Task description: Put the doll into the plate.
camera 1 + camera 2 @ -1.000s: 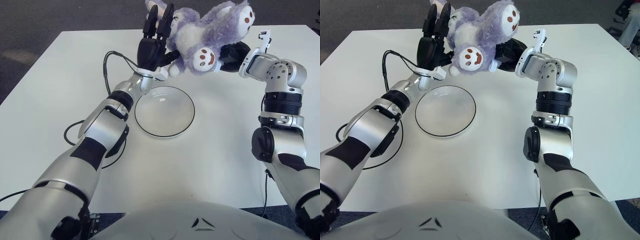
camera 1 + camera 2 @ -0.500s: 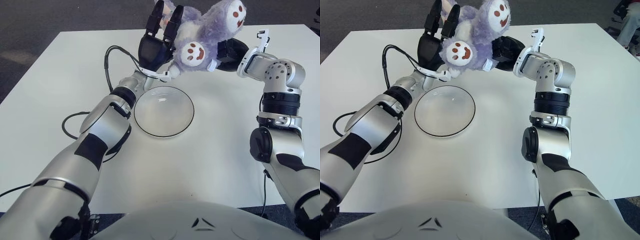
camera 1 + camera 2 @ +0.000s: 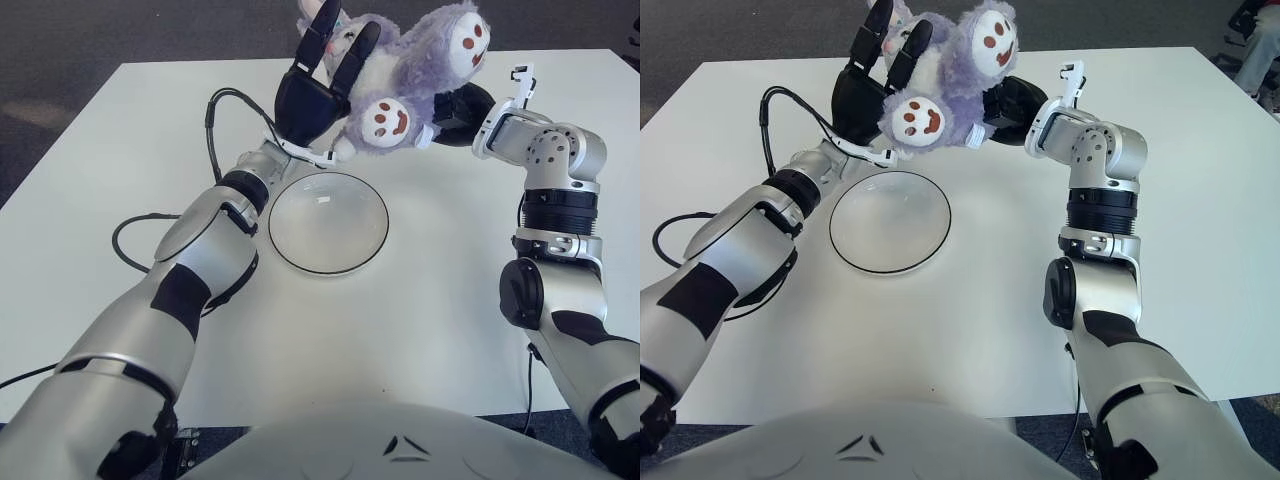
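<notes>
White table [image 3: 110, 150] | doll [image 3: 420, 70] in right hand's fingers [image 3: 345, 60], above plate [image 3: 328, 222]

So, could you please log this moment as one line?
doll: held above table | left hand: open | right hand: gripping | plate: empty

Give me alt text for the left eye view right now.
The right hand holds a purple plush doll in the air beside the open left hand, beyond an empty glass plate on the white table. A black cable loops beside the left arm.
</notes>
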Controlling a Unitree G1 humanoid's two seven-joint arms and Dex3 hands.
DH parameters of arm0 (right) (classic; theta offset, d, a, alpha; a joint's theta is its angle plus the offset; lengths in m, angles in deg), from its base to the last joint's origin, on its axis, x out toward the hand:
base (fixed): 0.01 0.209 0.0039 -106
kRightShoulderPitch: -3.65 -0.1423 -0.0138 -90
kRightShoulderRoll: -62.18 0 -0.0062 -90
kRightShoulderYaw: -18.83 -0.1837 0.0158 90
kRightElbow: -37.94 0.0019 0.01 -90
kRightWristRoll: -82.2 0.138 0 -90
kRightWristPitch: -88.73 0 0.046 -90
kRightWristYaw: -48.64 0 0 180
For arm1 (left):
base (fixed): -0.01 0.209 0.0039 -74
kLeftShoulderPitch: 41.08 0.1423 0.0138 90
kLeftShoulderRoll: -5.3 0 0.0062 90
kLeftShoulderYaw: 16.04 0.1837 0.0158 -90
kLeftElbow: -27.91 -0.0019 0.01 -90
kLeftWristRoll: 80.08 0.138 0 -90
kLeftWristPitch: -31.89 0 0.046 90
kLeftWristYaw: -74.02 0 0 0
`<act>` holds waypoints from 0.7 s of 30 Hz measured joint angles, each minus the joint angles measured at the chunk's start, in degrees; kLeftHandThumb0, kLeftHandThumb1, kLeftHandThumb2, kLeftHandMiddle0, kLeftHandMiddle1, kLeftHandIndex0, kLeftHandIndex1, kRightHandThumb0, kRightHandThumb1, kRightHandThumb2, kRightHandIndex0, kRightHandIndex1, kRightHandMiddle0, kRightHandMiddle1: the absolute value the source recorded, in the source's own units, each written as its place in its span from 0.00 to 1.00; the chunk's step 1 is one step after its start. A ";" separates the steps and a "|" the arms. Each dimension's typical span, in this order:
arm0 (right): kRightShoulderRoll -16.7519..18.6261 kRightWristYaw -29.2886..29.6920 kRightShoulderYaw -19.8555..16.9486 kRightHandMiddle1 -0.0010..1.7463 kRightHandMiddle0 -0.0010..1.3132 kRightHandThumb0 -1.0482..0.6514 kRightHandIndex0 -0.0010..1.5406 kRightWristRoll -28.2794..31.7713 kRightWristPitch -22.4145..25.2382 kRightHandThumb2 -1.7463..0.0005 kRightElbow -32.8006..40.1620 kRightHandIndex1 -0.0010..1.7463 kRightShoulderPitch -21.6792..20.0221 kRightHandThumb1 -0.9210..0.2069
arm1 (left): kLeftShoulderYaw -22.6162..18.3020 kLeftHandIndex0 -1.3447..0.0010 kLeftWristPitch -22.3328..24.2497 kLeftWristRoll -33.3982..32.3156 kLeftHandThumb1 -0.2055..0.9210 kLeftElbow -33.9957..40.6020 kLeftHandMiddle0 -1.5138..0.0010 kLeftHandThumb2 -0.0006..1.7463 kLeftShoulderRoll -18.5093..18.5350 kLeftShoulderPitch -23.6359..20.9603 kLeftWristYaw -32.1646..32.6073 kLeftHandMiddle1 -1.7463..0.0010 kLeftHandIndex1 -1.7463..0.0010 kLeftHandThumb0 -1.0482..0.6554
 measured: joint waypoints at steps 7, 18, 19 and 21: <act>-0.07 0.49 -0.03 1.00 0.19 0.62 0.18 -0.07 0.21 0.47 0.04 1.00 0.00 0.24 | 0.79 1.00 -1.41 0.06 1.00 -0.51 1.00 0.11 0.36 -0.68 0.10 1.00 1.00 0.09; -0.11 1.49 0.21 0.99 0.36 0.62 0.48 -0.64 0.63 0.15 0.62 1.00 0.03 0.66 | 1.85 1.00 -2.62 0.08 1.00 -0.80 1.00 0.10 0.43 -0.87 0.11 1.00 1.00 0.10; -0.11 1.49 0.21 0.99 0.36 0.61 0.48 -0.64 0.63 0.15 0.63 1.00 0.06 0.66 | 1.97 1.00 -2.59 0.09 1.00 -0.80 1.00 0.10 0.42 -0.90 0.13 1.00 1.00 0.10; -0.11 1.52 0.17 1.00 0.37 0.62 0.41 -0.64 0.78 0.19 0.84 1.00 0.20 0.61 | 2.24 1.00 -2.45 0.11 1.00 -0.82 1.00 0.11 0.35 -0.96 0.15 1.00 1.00 0.10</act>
